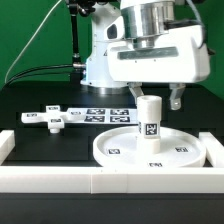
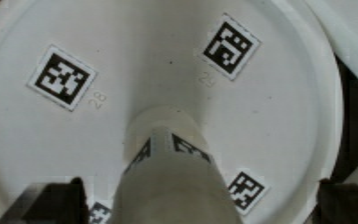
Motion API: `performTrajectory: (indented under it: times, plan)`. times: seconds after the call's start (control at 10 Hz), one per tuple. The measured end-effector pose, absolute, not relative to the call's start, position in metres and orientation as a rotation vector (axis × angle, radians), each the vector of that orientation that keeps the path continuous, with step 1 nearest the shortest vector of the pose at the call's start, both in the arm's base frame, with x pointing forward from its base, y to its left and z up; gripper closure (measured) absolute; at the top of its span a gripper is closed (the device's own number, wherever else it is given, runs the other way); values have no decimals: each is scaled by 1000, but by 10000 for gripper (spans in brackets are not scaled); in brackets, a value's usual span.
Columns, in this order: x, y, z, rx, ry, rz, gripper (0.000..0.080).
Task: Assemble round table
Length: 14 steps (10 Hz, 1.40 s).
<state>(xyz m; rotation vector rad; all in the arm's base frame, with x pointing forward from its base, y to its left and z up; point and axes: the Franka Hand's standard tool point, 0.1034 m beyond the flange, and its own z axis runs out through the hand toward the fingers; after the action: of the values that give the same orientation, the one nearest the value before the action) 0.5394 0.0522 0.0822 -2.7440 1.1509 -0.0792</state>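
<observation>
The large white disc (image 1: pixel 120 150) lies flat on the black table, and the short cylinder leg (image 1: pixel 148 124) stands upright on its middle. My gripper (image 1: pixel 155 100) is directly above the leg, open, with one finger on either side of the leg's top and not touching it. In the wrist view the leg (image 2: pixel 179 170) rises toward the camera from the tagged disc (image 2: pixel 140 60), and my gripper (image 2: pixel 202 208) shows dark fingertips (image 2: pixel 55 205) well apart from the leg. The cross-shaped piece (image 1: pixel 50 119) lies on the table at the exterior view's left.
The marker board (image 1: pixel 105 112) lies flat behind the disc. A white raised wall (image 1: pixel 100 182) runs along the front edge and up both sides. The robot's white base (image 1: pixel 100 60) stands at the back.
</observation>
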Motion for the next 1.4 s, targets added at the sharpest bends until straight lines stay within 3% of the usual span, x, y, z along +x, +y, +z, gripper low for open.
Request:
performTrajectory:
  times: [0.3, 0.8, 1.4]
  plan:
    - [539, 52, 82, -2855, 859, -104, 150]
    - [542, 44, 79, -3038, -187, -173, 150]
    - [545, 48, 81, -2961, -918, -191, 150]
